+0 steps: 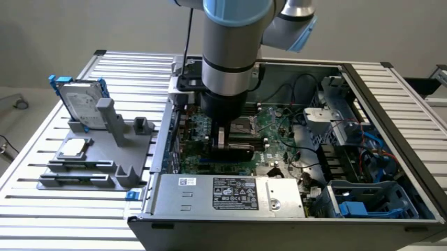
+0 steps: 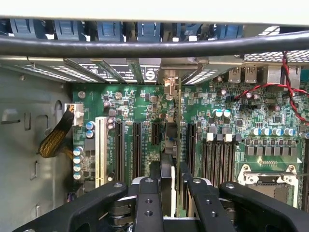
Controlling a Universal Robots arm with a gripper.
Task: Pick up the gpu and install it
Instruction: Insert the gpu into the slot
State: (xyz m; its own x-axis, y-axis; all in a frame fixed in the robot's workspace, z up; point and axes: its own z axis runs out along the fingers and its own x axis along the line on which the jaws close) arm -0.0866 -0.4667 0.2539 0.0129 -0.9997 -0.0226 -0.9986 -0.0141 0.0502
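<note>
My gripper [image 1: 231, 142] is low inside the open computer case [image 1: 391, 130], over the green motherboard [image 1: 276, 123]. It is shut on the gpu [image 1: 237, 151], whose black cover shows below the fingers. In the wrist view the gpu [image 2: 175, 145] stands on edge between my black fingers [image 2: 147, 203], running from my gripper [image 2: 170, 188] toward the case's rear wall. Its silvery bracket end [image 2: 169, 86] is close to the rear slot openings. The card lines up with the row of black expansion slots [image 2: 136, 150]; whether it sits in one I cannot tell.
A silver hard drive with blue rails [image 1: 78, 102] and a small silver chip [image 1: 75, 149] rest on a grey fixture [image 1: 98, 157] left of the case. Power supply [image 1: 231, 193] at the case front; CPU socket [image 2: 268, 181], red wires [image 2: 285, 92] and a white slot [image 2: 101, 150] flank the card.
</note>
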